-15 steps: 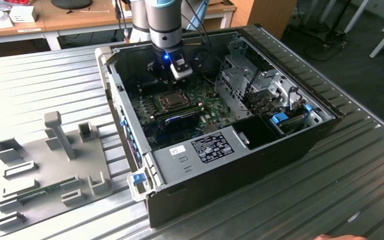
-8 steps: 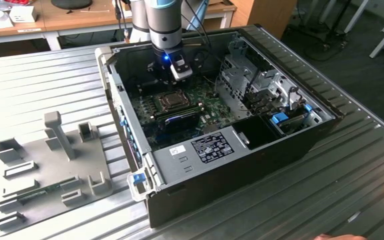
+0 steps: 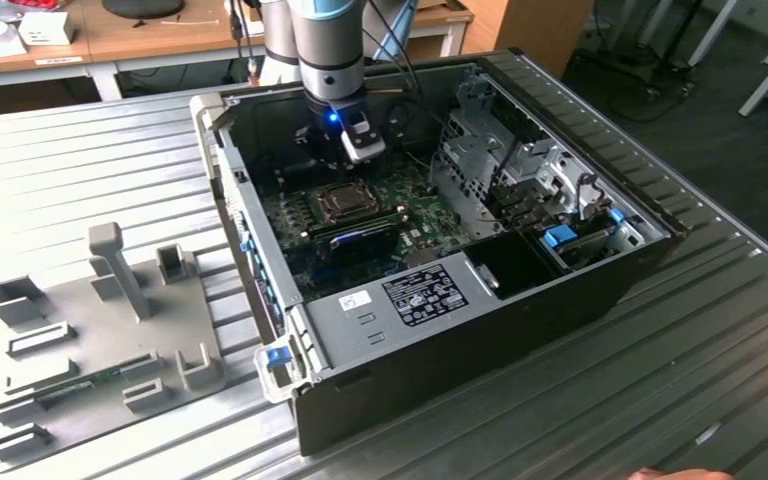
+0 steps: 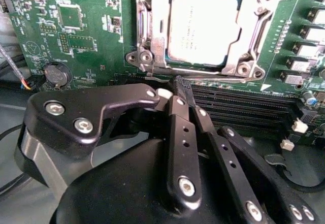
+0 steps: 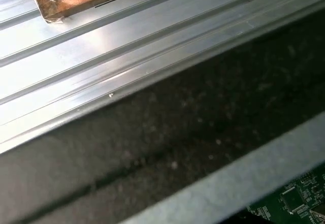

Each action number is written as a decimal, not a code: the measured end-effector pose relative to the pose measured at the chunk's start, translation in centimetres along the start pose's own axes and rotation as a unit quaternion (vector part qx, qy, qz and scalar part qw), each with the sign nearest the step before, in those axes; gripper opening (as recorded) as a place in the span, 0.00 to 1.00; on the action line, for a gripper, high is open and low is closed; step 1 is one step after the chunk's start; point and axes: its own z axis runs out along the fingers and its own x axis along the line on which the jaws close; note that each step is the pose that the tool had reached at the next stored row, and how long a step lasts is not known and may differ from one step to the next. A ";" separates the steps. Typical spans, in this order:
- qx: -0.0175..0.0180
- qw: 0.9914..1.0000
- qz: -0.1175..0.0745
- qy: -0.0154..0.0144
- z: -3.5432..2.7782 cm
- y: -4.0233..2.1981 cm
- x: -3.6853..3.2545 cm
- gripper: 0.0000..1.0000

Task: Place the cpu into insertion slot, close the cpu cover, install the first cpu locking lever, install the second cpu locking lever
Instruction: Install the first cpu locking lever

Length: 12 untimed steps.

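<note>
Glare washes cpu (image 4: 203, 28); table (image 5: 127, 46) brightly lit; case panel (image 5: 177, 132) dim, perhaps shadowed.

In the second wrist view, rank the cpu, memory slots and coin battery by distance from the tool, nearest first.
1. memory slots: right beside the tool.
2. cpu: just past the slots.
3. coin battery: farthest, well off to one side.

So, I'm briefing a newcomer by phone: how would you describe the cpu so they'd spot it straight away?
Look into the open black computer case on the ribbed metal table, at the green circuit board inside. The cpu is the flat pale grey square framed by the silver cpu cover in the second wrist view; the memory slots beside it are long and black.
</note>
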 end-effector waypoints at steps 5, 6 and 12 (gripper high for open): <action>0.000 1.000 0.000 0.000 0.01 -0.01 0.00 0.11; 0.000 1.000 0.000 0.000 0.01 -0.01 0.00 0.11; 0.000 1.000 0.000 0.000 -0.43 0.07 -0.05 0.11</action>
